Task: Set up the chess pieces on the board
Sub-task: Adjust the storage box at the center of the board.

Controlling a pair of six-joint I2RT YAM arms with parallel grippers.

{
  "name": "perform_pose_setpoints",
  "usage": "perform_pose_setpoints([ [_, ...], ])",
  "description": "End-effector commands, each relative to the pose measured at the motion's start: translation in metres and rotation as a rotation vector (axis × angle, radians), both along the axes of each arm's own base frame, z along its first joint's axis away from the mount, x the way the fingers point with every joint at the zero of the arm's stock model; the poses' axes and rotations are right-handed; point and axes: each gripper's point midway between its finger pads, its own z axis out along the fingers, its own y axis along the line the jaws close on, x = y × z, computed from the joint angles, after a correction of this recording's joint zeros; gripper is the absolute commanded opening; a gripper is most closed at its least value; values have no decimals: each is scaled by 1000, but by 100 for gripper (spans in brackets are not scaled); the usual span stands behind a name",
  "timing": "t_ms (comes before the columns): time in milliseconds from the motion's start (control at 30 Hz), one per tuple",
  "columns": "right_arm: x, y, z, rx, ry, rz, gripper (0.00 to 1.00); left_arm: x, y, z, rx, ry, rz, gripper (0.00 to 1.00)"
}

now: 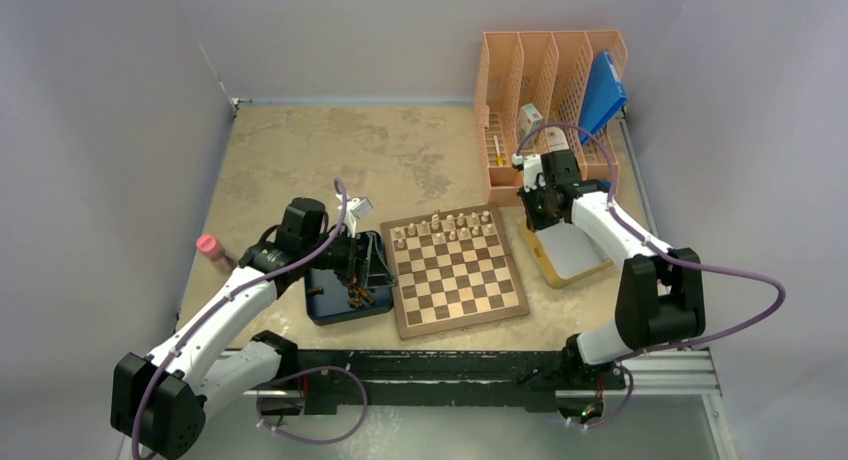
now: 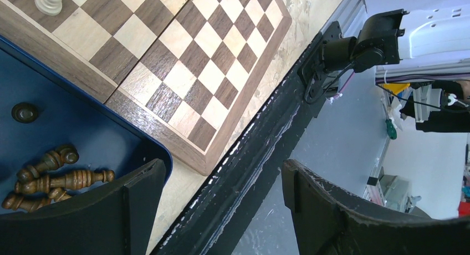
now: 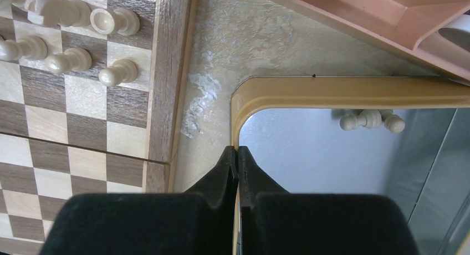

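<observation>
L end effector [image 2: 219, 176] open, arm stretched fwd — R end effector [image 3: 237, 158] shut, arm extended.

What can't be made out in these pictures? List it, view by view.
Top view: the left hand covers part of the dark pieces in the blue tray; no count possible.
Left wrist view: its finger and the frame edge cut off those dark pieces.
Top view: the pale pieces on the board are too small to name.
Right wrist view: the shut right hand hides the yellow tray's rim beneath; contact unclear.
</observation>
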Motion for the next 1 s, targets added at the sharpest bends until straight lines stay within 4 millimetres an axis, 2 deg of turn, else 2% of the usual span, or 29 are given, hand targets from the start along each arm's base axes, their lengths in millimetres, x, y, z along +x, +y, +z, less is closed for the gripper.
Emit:
perform_pose_setpoints([
  [0,25,12,28,56,-95,-33,0,6,-6,14,-34,-57,-17,76],
  [267,28,11,33,46,-90,-78,0,5,-6,13,-37,-54,-22,76],
  [433,28,3,26,-4,-51,-88,0,5,-7,12,-43,-47,-30,76],
  [700,30,8,13,14,10,-115,0,6,-6,12,-31,-46,-24,76],
  [967,34,13,23,48,-16,-113,0,7,-6,10,-27,-43,-16,76],
])
